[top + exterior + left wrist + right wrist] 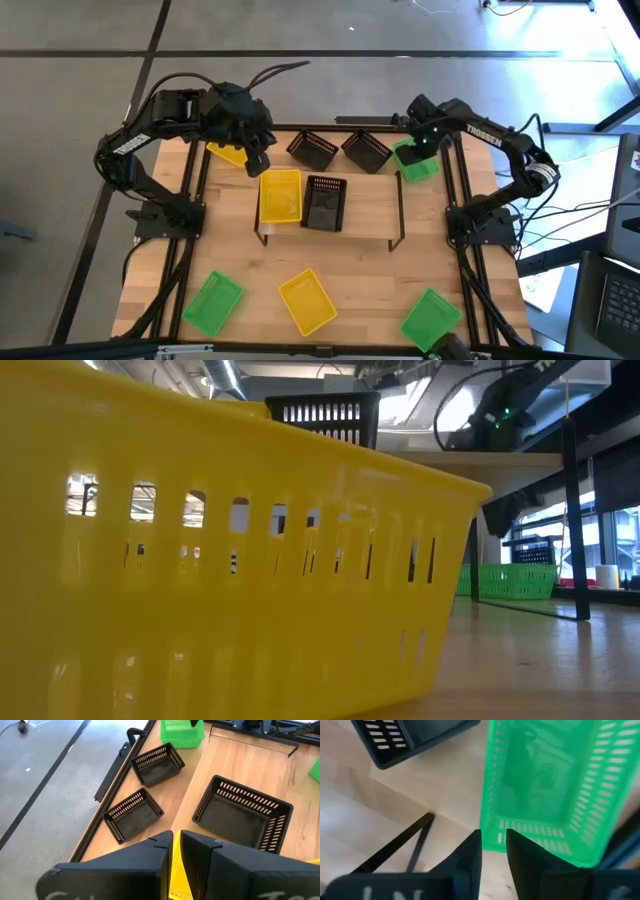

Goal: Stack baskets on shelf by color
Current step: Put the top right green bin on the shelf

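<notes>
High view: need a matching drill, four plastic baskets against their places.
Things:
1. yellow slotted plastic basket beside a black one
2. green slotted plastic basket under the right hand
3. two empty black slotted plastic baskets
4. yellow slotted plastic basket lying askew

Places:
A. near table edge, between two green ones
B. on the wooden shelf
C. far edge, behind the shelf
D. far right corner

Pairs: 1-B, 2-D, 3-C, 4-A

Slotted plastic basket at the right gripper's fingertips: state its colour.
Green basket, clearest in the right wrist view; the right gripper is at its end wall.
</notes>
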Robot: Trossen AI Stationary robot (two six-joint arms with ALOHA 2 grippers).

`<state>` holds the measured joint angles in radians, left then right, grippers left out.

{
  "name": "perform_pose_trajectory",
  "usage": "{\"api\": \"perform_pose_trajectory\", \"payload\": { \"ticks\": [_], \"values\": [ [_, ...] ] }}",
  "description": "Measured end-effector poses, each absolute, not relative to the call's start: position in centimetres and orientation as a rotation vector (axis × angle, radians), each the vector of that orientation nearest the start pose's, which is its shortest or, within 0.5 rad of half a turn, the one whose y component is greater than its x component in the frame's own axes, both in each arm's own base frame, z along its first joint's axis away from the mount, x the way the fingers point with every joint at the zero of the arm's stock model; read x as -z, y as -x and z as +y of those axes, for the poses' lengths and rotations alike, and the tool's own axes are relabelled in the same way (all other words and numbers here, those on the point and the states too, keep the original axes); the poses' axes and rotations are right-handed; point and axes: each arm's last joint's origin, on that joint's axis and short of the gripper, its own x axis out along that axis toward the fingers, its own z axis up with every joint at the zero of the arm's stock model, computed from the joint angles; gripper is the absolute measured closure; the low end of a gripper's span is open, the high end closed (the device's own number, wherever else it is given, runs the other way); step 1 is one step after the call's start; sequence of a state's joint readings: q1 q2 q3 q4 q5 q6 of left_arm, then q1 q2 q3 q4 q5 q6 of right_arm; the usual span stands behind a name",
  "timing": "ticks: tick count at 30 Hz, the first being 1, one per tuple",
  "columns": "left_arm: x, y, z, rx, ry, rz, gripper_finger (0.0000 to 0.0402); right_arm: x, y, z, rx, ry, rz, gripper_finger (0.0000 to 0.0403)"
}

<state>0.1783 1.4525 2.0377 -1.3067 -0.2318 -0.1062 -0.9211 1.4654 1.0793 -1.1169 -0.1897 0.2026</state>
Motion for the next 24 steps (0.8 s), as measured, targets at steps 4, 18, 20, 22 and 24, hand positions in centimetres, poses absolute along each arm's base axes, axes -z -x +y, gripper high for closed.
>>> {"api": "perform_pose_trajectory", "payload": {
  "ticks": [4,18,20,22,24],
  "values": [
    [-48.8,-22.8,4.8,-0.430,0.081,0.695,0.0374,-22.1,-15.3,-19.2,0.711,-0.989,1.248,0.0317],
    [-49.0,-22.9,4.8,-0.429,0.080,0.668,0.0374,-20.4,-15.8,-18.9,0.711,-0.978,1.205,0.0318],
    [-49.0,-22.9,4.8,-0.429,0.080,0.668,0.0374,-20.4,-16.0,-18.9,0.707,-0.969,1.198,0.0318],
    [-49.0,-22.9,4.8,-0.429,0.080,0.668,0.0374,-20.4,-16.2,-18.8,0.702,-0.958,1.195,0.0318],
    [-49.0,-22.9,4.8,-0.429,0.080,0.667,0.0374,-20.3,-16.5,-18.8,0.704,-0.948,1.198,0.0318]
  ]
}}
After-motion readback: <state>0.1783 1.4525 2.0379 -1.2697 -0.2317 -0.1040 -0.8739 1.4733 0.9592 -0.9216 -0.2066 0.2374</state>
